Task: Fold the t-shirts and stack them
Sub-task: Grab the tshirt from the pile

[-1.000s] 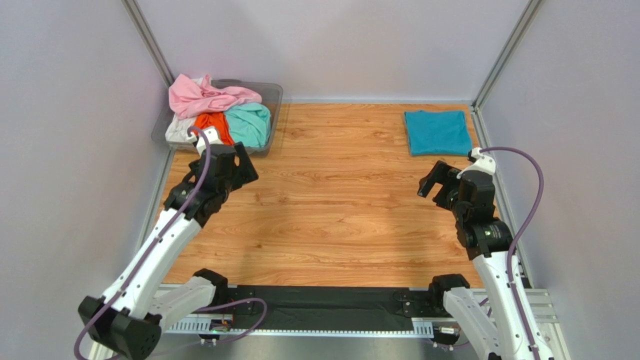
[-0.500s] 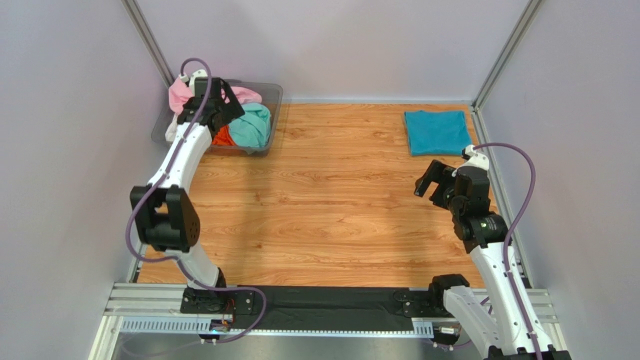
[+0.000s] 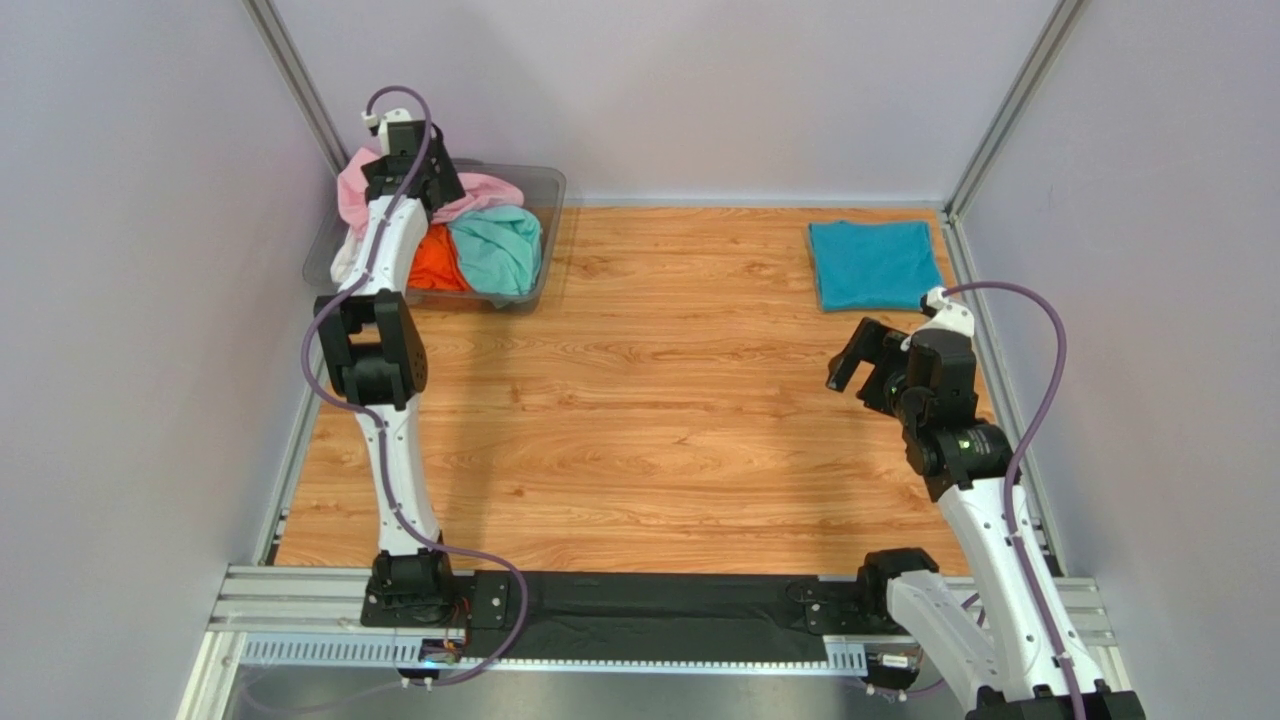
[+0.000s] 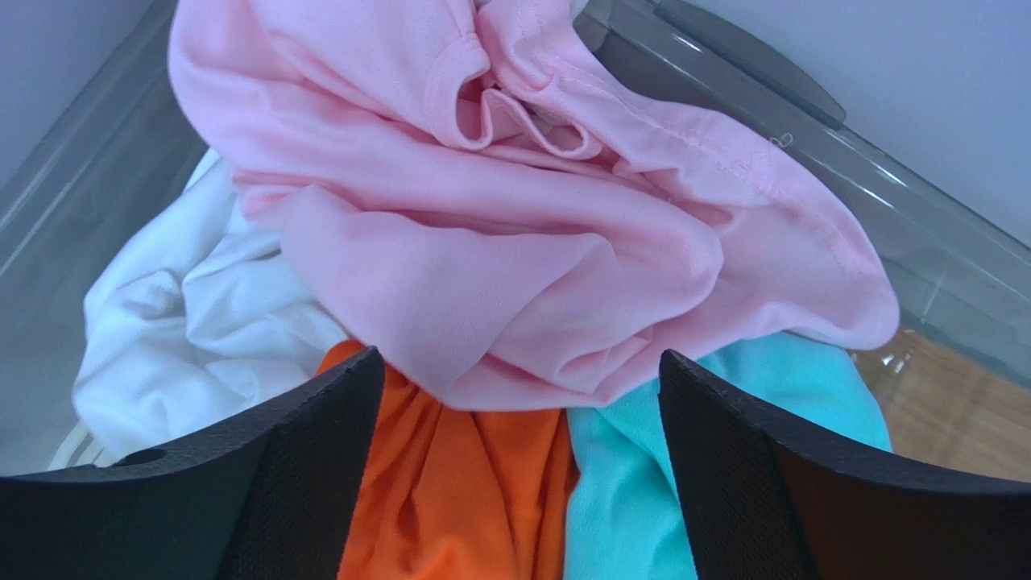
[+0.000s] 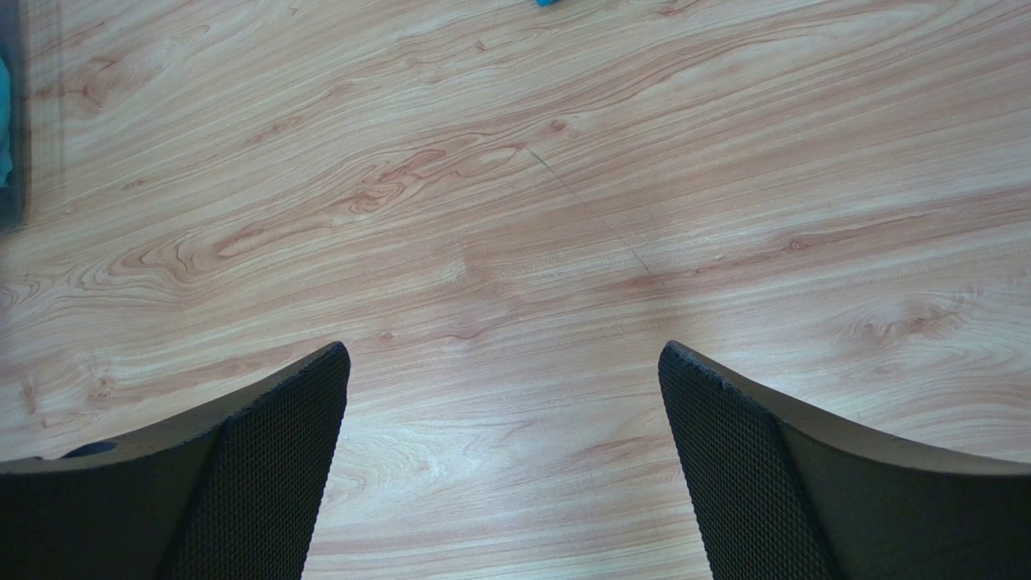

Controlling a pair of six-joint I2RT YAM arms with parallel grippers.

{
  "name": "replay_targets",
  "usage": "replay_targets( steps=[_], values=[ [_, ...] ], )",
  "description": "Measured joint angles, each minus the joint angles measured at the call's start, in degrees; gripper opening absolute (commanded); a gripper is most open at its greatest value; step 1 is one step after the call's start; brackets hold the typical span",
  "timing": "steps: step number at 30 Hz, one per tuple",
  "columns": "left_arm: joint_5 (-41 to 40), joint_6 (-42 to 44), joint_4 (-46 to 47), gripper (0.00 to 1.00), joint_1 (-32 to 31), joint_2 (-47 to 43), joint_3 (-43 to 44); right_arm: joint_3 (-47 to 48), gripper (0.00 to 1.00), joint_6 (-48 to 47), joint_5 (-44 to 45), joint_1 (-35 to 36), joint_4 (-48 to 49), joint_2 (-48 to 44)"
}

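Left pincer (image 4: 517, 366), jaws spread, empty, over the pink tee (image 4: 484, 254); lower onto the bunched fold just ahead; pinch pink only, sparing the orange tee (image 4: 448, 496) beneath.

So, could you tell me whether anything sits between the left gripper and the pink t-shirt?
Nothing visible does: the pink t-shirt lies uppermost in the bin, straight ahead of the open left gripper.

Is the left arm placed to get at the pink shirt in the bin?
Probably yes: the open left pincer hangs over the pink shirt, which lies on top with nothing covering it.
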Motion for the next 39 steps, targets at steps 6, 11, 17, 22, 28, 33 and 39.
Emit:
replay_targets(
  steps=[6,11,17,22,28,33,39],
  values=[
    [-0.4,1.4,-0.3,0.62,0.0,4.9,2.0,0.0,1.0,0.0,0.1,0.0,0.4,1.7],
    [-0.5,1.4,-0.9,0.03,0.4,6.2,2.0,0.0,1.0,0.0,0.3,0.0,0.3,3.5],
    [0.2,1.4,-0.7,0.0,1.0,5.9,2.1,0.0,1.0,0.0,0.5,0.0,0.4,3.9],
    [1.1,-0.1,-0.8,0.0,1.0,2.0,0.1,0.0,1.0,-0.1,0.4,0.0,0.4,3.9],
    [2.1,-2.0,1.1,0.0,0.3,-10.4,-5.5,0.1,1.0,-0.3,-0.6,0.0,0.3,3.9],
    [2.3,-1.8,3.8,0.0,-1.4,-20.6,-5.8,0.1,1.0,-0.6,-1.5,0.0,0.3,3.0],
    [5.0,-1.0,6.0,0.0,-5.3,-33.0,-8.0,0.1,1.0,-0.6,-2.4,0.0,0.3,-0.2]
  ],
)
